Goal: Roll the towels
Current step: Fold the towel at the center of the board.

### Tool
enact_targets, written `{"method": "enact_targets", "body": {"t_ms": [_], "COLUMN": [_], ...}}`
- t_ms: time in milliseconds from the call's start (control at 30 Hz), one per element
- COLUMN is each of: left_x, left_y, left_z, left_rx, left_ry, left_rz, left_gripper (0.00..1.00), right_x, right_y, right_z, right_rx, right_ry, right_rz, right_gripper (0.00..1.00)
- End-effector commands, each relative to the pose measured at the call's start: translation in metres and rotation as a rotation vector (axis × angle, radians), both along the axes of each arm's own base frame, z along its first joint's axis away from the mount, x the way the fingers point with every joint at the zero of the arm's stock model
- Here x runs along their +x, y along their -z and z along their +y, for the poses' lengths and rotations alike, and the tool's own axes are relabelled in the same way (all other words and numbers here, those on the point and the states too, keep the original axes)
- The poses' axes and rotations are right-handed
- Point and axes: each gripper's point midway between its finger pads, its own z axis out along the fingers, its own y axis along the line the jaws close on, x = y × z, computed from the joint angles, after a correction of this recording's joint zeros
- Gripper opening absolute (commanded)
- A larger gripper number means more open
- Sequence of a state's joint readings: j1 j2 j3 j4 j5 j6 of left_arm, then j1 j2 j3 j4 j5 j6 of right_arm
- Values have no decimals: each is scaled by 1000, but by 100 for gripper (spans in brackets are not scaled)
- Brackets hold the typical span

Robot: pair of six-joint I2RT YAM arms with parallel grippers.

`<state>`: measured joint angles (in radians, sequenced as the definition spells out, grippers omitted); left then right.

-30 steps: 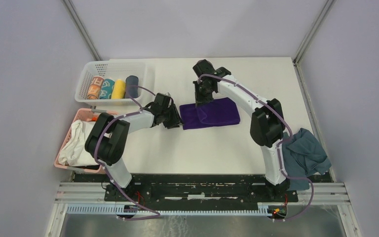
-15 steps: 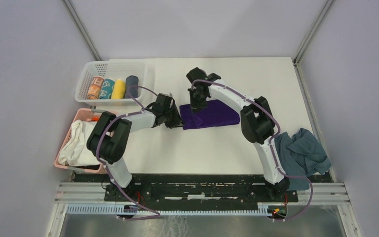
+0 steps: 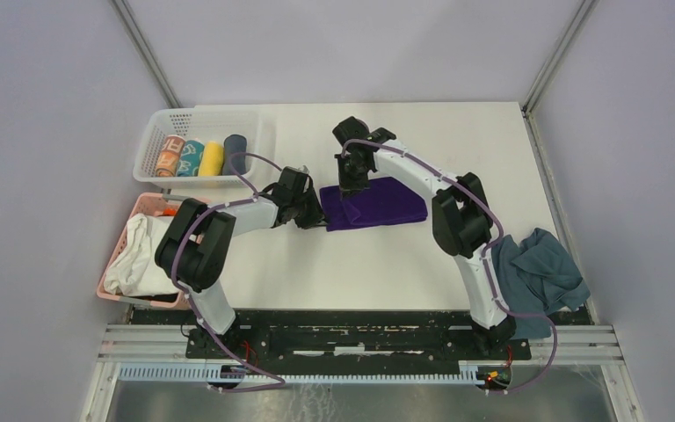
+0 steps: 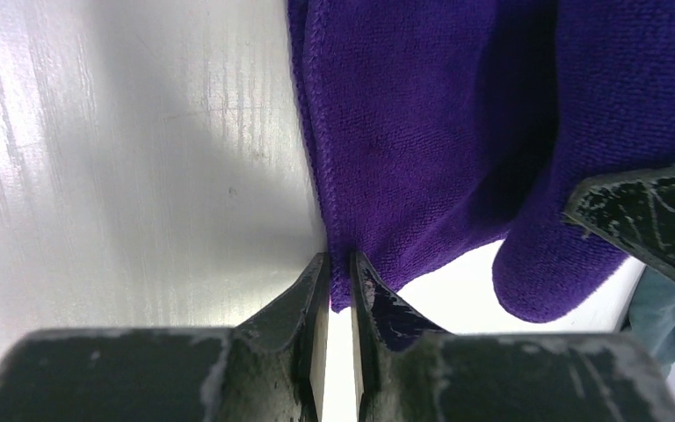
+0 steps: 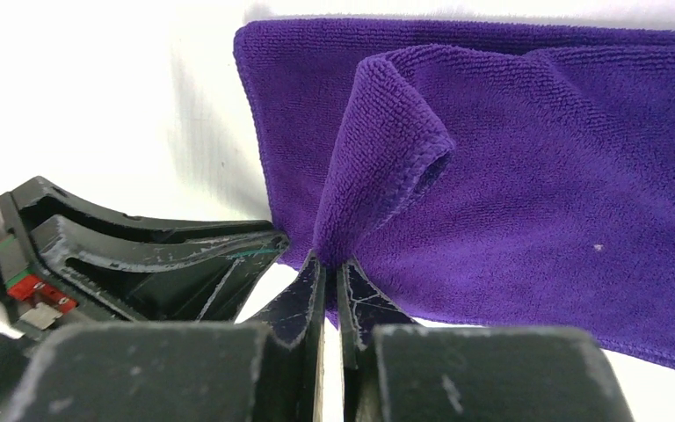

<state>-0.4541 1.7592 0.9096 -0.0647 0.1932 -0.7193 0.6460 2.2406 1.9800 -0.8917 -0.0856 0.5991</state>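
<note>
The purple towel point(image 3: 382, 204) lies folded flat mid-table, and its left end is lifted into a small fold point(image 5: 387, 149). My left gripper point(image 3: 318, 216) point(image 4: 341, 264) is at the towel's left near corner, its jaws shut on the hem point(image 4: 334, 220). My right gripper point(image 3: 349, 188) point(image 5: 330, 264) stands over the towel's far left part, shut on the raised fold. The two grippers are close together; each shows in the other's wrist view. The slate-grey towel point(image 3: 540, 271) lies crumpled at the table's right near edge, beside the right arm's base.
A white basket point(image 3: 163, 119) at the back left holds several rolled towels. A pink basket point(image 3: 132, 227) at the left edge holds a white cloth bundle point(image 3: 141, 259). Metal frame posts rise at both back corners.
My right gripper moved slightly left over the purple towel, lowering the raised fold it holds. My left gripper's jaws closed on the towel's left corner.
</note>
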Motion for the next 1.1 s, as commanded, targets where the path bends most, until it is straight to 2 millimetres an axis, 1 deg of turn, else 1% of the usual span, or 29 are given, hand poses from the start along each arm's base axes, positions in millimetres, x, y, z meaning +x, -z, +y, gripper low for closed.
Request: {"method": "enact_targets", "body": {"t_ms": [0,167,300,467,600,767,833,933,1033,1067], "left_x": [-4,-4,-3,-4,-5,-4,-5,-4,-3,-3], "left_y": [8,7,6,9,9,10,10,8,-1,-4], "left_z": [0,1,1,1,3,4,5,9,15,18], "left_rx": [15,21,25,30,33,40,46,65,81,91], "left_ry": [-4,-6,-7,-5,-8,-11,-14,-30,-54,-62], "left_rz": [24,20,17,22,21,21,22,18,-8,-14], "left_gripper": [21,21,21,20,20,20,20,21,23,24], "right_x": [6,6,5,4,4,5,3,-1,-4,-5], "right_y": [-47,-44,-33,-16,-3,15,18,12,-11,-21], "right_z": [12,14,18,31,36,28,27,32,37,37], "right_rx": [73,72,73,108,105,54,49,82,134,144], "right_ry": [6,5,-1,-2,-4,5,-2,-25,-60,-74], "right_rz": [-91,-87,-67,-43,-19,-7,0,7,-20,-37], "right_gripper": [10,10,11,11,11,14,18,28,37,41]}}
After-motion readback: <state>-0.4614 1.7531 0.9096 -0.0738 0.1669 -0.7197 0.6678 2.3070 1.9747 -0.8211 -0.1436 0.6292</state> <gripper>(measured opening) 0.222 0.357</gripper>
